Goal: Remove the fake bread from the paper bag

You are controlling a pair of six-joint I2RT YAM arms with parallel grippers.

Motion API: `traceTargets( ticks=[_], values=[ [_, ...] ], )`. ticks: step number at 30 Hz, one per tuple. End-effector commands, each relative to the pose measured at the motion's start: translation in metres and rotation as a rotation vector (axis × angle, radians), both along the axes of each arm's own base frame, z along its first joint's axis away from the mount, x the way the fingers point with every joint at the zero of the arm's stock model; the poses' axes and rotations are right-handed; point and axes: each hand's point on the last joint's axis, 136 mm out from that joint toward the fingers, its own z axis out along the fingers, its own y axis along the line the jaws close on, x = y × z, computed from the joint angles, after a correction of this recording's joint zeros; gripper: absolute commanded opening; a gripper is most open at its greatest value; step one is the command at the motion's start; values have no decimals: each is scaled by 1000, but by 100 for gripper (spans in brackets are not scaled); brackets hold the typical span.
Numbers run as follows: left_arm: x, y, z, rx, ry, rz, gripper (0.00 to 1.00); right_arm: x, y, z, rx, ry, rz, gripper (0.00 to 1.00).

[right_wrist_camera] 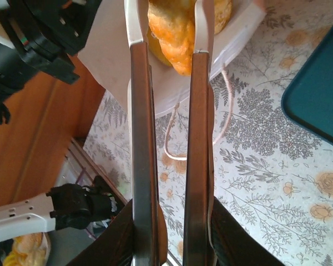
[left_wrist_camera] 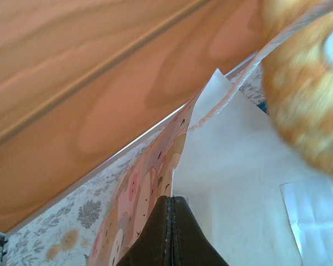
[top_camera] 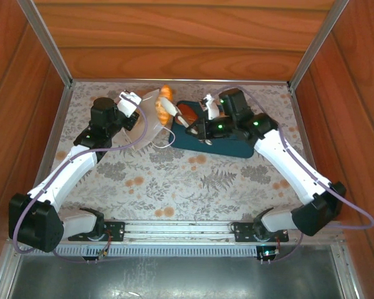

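White paper bag [top_camera: 146, 118] sits at about 11 o'clock on the table [top_camera: 174, 180] and looks upright; its mouth faces up. Left gripper [left_wrist_camera: 172, 202] is pinched flat together on the bag's rim (patterned paper one side, plain white the other), propping the mouth open. Right gripper [right_wrist_camera: 169, 25] reaches in from 3 o'clock; its two long fingers [right_wrist_camera: 141, 111] are clamped on one golden fake bread piece [right_wrist_camera: 175, 44] right at the mouth. The piece looks touched on both sides, but only near the tips. A second golden lump [right_wrist_camera: 222, 11] sits just behind it at 1 o'clock in the right wrist view, against the paper; the loop handle [right_wrist_camera: 225, 111] hangs in the air just beside the right-hand finger.

Step in hand, as I read it: draw the pinched piece out of the bag.

- Pull up out of the mouth, then carry toward 3 o'clock, slowly; a tip-only pinch on a ridged pastry could twist loose.
- Left pinch should hold firm so the bag doesn't drag along.
- Steer clear of the loop handle, and clear the rim before moving across.
- The tray looks like the drop spot (my guess).
- Risk: the rim snags the bread, or the neighbour gets dragged out.
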Motion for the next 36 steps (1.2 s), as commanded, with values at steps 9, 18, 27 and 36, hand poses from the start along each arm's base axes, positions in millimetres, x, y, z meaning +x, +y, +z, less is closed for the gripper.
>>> traceTargets(
  ticks=[9, 18, 27, 36],
  values=[
    [7, -3, 9, -8, -22, 5, 0, 12, -63, -33, 84, 141, -224, 24],
    [7, -2, 8, -5, -19, 12, 0, 14, -75, -84, 168, 305, -310, 25],
    [6, 0, 6, 0, -18, 16, 0, 28, -81, -123, 186, 376, -417, 26],
    [5, 2, 3, 4, -16, 25, 0, 39, -65, -132, 284, 439, -390, 27]
  ],
)
